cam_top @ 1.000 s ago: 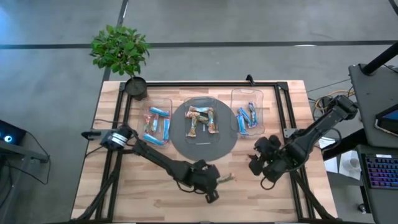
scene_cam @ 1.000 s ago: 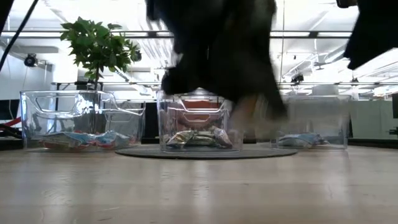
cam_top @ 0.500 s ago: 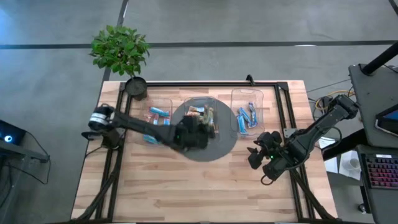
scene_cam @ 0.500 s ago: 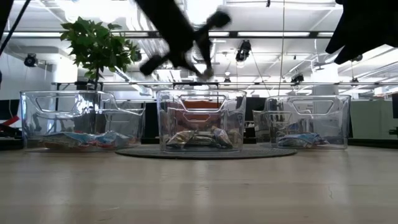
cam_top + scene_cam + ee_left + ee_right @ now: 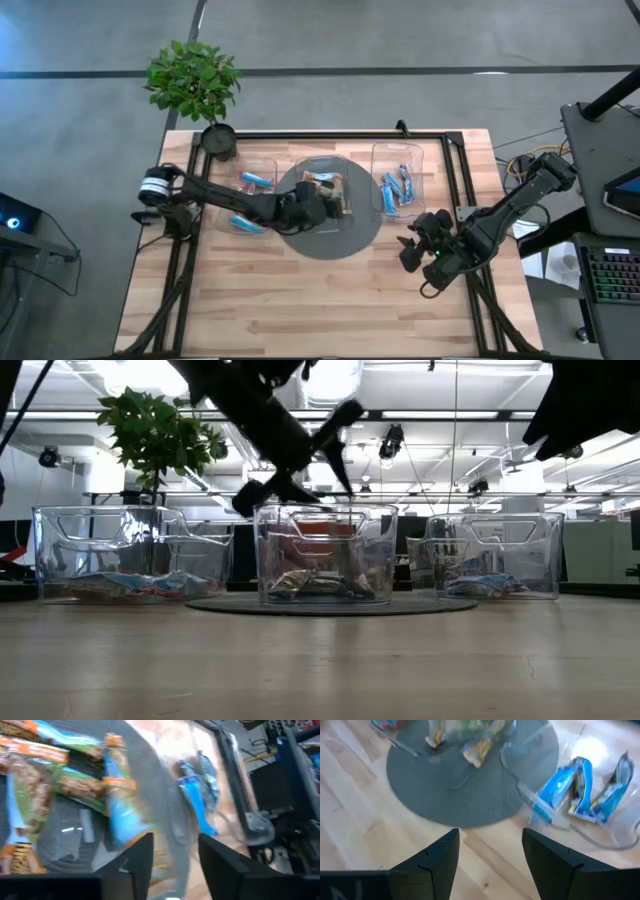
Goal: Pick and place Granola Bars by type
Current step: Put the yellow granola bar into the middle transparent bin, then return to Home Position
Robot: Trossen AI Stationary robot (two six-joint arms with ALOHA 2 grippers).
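Over the middle bin on the round mat, the left gripper hangs, jaws apart and empty. Granola bars lie in 3 bins along the table's far edge. Near the right edge, the right gripper waits, jaws apart.

A wooden tabletop carries a round grey mat at its middle. A clear bin stands on the mat, with one clear bin to its left and another to its right, both off the mat. A potted plant stands at the far left corner. A black frame runs along the edges. A keyboard lies on a side desk.
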